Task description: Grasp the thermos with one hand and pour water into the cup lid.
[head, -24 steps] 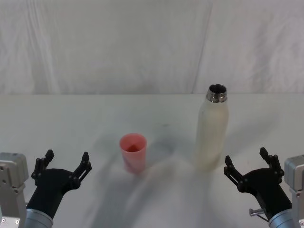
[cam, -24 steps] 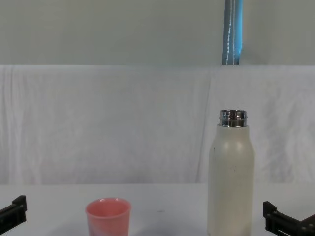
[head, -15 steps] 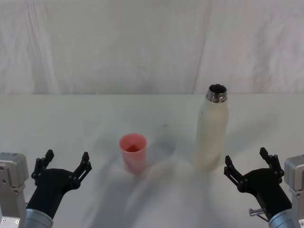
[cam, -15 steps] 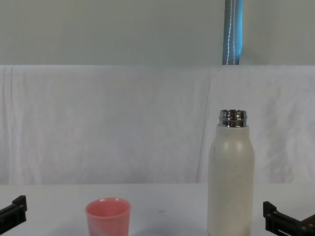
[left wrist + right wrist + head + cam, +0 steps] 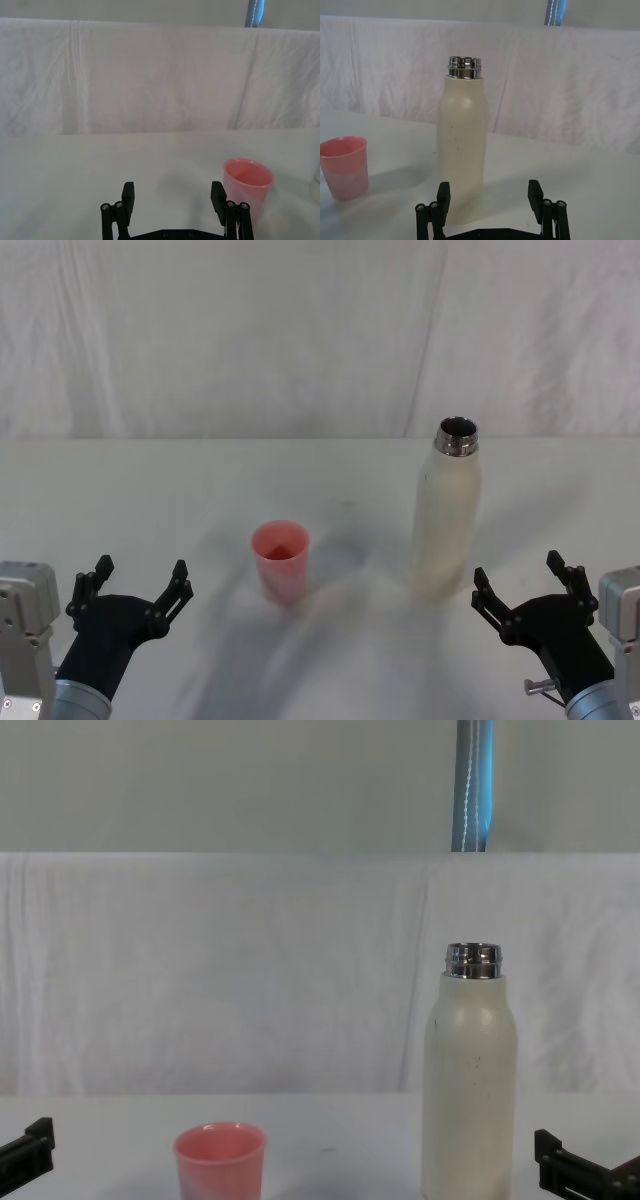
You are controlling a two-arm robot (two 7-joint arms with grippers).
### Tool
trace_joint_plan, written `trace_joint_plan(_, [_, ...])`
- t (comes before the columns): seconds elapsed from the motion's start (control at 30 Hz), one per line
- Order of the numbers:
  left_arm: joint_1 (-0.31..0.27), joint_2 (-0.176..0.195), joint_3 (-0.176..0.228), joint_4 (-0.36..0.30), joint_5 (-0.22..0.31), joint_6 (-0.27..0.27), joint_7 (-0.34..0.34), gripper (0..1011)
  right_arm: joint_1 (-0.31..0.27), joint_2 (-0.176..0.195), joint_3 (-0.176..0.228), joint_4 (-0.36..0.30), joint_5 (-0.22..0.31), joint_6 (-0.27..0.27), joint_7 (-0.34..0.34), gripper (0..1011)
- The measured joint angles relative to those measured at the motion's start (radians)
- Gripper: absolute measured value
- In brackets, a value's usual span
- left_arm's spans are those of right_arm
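Now the thermos (image 5: 447, 512) stands upright on the white table (image 5: 150, 480), right of the middle and well in from every edge, its silver neck uncapped. Just to the robot's left of it, a clear gap between them, sits the cup lid (image 5: 281, 560), upright with its rim up; there may be a little something at its bottom, but the head view is too dim inside to say.

Down at the near edge, the right gripper (image 5: 526, 580) hangs low by the near-right corner with its jaws spread wide. The thermos is just ahead of it and a touch toward the left, and nothing lies between the fingers. From the right wrist camera the thermos (image 5: 462, 145) rises straight beyond the fingertips (image 5: 443, 191), roughly lined up with the left one, with the cup lid (image 5: 345, 166) off to the side.

Over by the near-left corner, the left gripper (image 5: 137, 581) waits, jaws also apart and empty. Its wrist camera shows the cup lid (image 5: 247, 186) just past one finger (image 5: 218, 194), not touching.
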Motion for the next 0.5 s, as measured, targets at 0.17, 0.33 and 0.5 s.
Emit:
trace_joint_plan(0.17, [0.000,0.000,0.000,0.000,0.000,0.000,0.000,1001,0.000,0.000,0.000,0.000,0.000,0.000,0.000,1001])
trace_joint_plan(0.33, [0.000,0.000,0.000,0.000,0.000,0.000,0.000,1001,0.000,0.000,0.000,0.000,0.000,0.000,0.000,1001])
trace_joint_plan(0.5, [0.000,0.000,0.000,0.000,0.000,0.000,0.000,1001,0.000,0.000,0.000,0.000,0.000,0.000,0.000,1001])
